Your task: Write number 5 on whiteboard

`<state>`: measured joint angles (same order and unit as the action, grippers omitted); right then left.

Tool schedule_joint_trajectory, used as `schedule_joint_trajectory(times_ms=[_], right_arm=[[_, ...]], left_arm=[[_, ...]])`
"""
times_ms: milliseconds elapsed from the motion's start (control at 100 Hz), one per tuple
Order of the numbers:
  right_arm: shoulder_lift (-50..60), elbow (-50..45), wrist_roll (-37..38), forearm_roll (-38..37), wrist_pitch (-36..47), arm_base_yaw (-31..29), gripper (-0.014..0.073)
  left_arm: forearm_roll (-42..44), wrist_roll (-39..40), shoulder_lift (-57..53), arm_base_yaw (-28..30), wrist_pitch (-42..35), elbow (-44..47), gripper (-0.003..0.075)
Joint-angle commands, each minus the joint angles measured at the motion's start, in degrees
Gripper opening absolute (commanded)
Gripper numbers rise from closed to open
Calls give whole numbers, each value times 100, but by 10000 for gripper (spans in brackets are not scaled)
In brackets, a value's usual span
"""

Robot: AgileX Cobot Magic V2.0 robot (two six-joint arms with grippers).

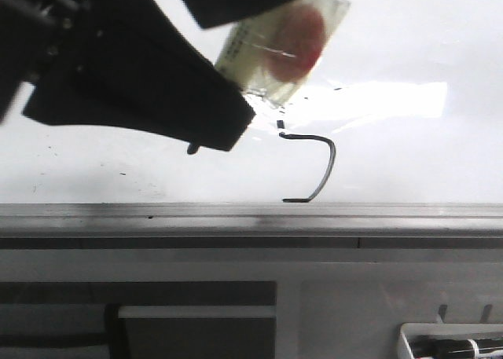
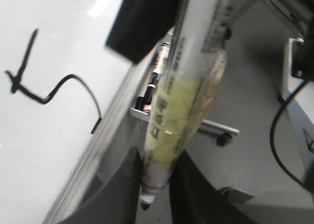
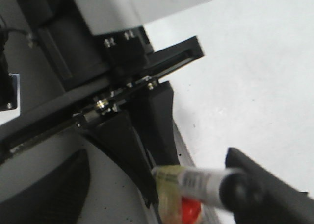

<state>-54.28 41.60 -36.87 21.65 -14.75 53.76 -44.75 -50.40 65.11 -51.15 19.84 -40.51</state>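
Observation:
The whiteboard (image 1: 409, 155) fills the upper front view. On it is the number 5 (image 1: 314, 163), a thin black line with a short tick, a bar, a curve and a foot near the grey rail (image 1: 251, 211). It also shows in the left wrist view (image 2: 59, 87). My left gripper (image 1: 228, 127) is shut on a marker (image 1: 279, 49) with a yellow and red label, tilted, tip down just left of the number. The tip (image 2: 145, 204) sticks out below the fingers; contact with the board is unclear. My right gripper (image 3: 157, 192) is open, one finger (image 3: 265, 194) at the marker's rear end (image 3: 206, 182).
A marker tray (image 1: 452, 345) holding a spare marker sits at the front right below the rail; it also shows in the left wrist view (image 2: 147, 99). A bright glare patch (image 1: 393, 100) lies on the board right of the marker. A black cable (image 2: 282, 136) hangs beside the bench.

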Motion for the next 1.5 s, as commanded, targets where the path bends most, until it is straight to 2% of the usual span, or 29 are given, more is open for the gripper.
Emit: schedule_joint_trajectory(times_ms=[0, 120, 180, 250, 320, 410, 660, 910, 1030, 1100, 1220, 1290, 1490], right_arm=[[297, 160, -61, 79, 368, -304, 566], [634, 160, 71, 87, 189, -814, 555], [807, 160, 70, 181, 70, -1032, 498], [950, 160, 70, 266, -83, -1262, 356], [1019, 149, 70, 266, -251, -1416, 149], [1036, 149, 70, 266, -460, -1495, -66], [1036, 149, 70, 266, -608, -1495, -61], [1036, 149, 70, 266, -644, -1495, -61], [1036, 149, 70, 266, -669, -1495, -61], [1036, 149, 70, 266, -680, -1495, -61], [1036, 149, 70, 275, -701, -1495, -61], [1036, 149, 70, 275, -701, -1495, -61], [1036, 149, 70, 345, -701, -1495, -61]], left_arm=[[-194, 961, -84, -7, -1091, 67, -20], [-501, 1702, -84, -7, -2202, 427, -21], [-827, 1713, -54, -7, -2539, 577, -21], [-1091, 1713, 55, -7, -2826, 652, -21], [-1195, 1713, 257, -7, -3025, 632, -20], [-1356, 1713, 536, -19, -3304, 604, -21], [-1743, 1713, 1019, -19, -3843, 604, -20], [-1846, 1713, 1161, -19, -3991, 604, -20], [-2176, 1713, 1161, -19, -4044, 604, -15], [-2307, 1713, 1161, -19, -4044, 604, 34], [-2337, 1713, 1161, -19, -4044, 604, 207], [-2337, 1713, 1161, -19, -4044, 604, 274], [-2337, 1713, 1161, -19, -4044, 604, 284]])
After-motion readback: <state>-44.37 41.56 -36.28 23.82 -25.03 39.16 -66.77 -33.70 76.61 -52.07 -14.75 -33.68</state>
